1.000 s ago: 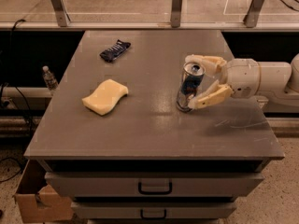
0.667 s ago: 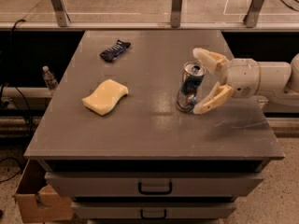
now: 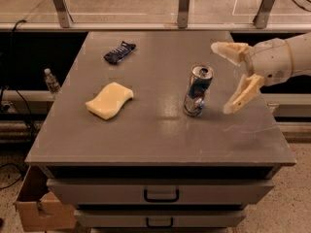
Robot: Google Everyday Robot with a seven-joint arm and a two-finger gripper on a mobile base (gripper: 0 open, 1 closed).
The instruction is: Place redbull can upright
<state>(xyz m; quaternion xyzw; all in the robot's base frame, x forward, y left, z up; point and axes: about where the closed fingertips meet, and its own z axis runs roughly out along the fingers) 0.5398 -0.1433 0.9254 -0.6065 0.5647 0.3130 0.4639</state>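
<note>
Placement looks done: the redbull can (image 3: 198, 91) stands upright mid-table (image 3: 155, 144), well right of a yellow sponge (image 3: 109, 101), though it looks slightly tilted or dented. The gripper (image 3: 222, 78) hangs just right of the can, fingers spread wide, touching nothing, so only pulling clear is left. The arm is cut off at the right edge, and the dark wrapper (image 3: 119, 52) at the far left is unreadable.

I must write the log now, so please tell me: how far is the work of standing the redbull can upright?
Done, by the look: the redbull can stands on its base on the table, pull-tab end up, leaning slightly. In hand: nothing; the gripper hangs beside the can, on the picture's right, jaws open, not touching it. Left: probably only to draw the arm away.
</note>
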